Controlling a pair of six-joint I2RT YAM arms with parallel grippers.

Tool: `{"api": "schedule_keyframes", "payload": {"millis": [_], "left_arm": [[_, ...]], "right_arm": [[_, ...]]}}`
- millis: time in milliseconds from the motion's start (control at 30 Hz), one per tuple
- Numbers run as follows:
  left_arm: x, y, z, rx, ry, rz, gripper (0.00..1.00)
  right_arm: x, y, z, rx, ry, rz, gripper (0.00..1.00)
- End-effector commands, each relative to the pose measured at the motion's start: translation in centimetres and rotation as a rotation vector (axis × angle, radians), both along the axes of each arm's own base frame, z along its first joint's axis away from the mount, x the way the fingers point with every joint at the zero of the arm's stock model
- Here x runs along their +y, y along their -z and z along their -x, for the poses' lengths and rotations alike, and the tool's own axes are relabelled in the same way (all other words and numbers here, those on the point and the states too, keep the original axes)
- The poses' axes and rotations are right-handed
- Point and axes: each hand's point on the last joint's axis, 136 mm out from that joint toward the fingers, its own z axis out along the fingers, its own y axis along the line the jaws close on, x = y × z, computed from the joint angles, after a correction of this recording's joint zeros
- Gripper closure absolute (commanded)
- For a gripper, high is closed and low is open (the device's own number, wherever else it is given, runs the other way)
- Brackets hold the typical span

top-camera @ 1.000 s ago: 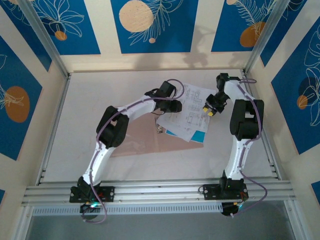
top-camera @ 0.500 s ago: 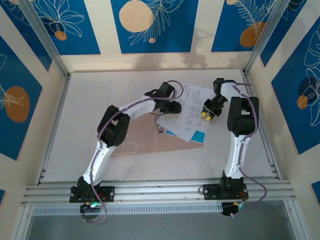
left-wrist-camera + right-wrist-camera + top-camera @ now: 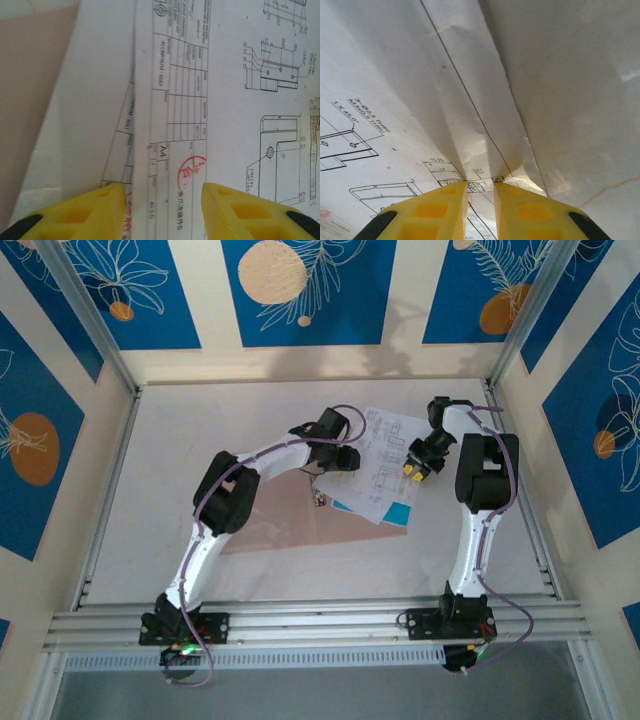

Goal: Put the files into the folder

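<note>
Overhead, the files (image 3: 385,465) lay fanned across the far right corner of the folder (image 3: 280,525), a blue sheet (image 3: 398,512) peeking out beneath the printed drawings. The left gripper (image 3: 162,210) hovered with fingers partly open over the paper just beside the folder. The right gripper (image 3: 480,200), at the stack's edge farthest from the folder, pinched a raised crease in the files.
</note>
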Motion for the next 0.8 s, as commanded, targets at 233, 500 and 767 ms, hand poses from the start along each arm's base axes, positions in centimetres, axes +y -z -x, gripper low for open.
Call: {"api": "schedule_keyframes", "payload": {"millis": [233, 500, 767], "left_arm": [[-0.9, 1.1, 1.3, 0.061, 0.059, 0.021, 0.57], [-2.6, 0.4, 2.2, 0.058, 0.089, 0.060, 0.63], [-2.4, -0.4, 2.2, 0.037, 0.076, 0.062, 0.79]], "right_arm": [[-0.5, 0.8, 1.1, 0.050, -0.012, 0.008, 0.77], [-0.4, 0.9, 1.1, 0.048, -0.014, -0.008, 0.77], [-0.4, 0.9, 1.1, 0.045, -0.020, -0.015, 0.77]]}}
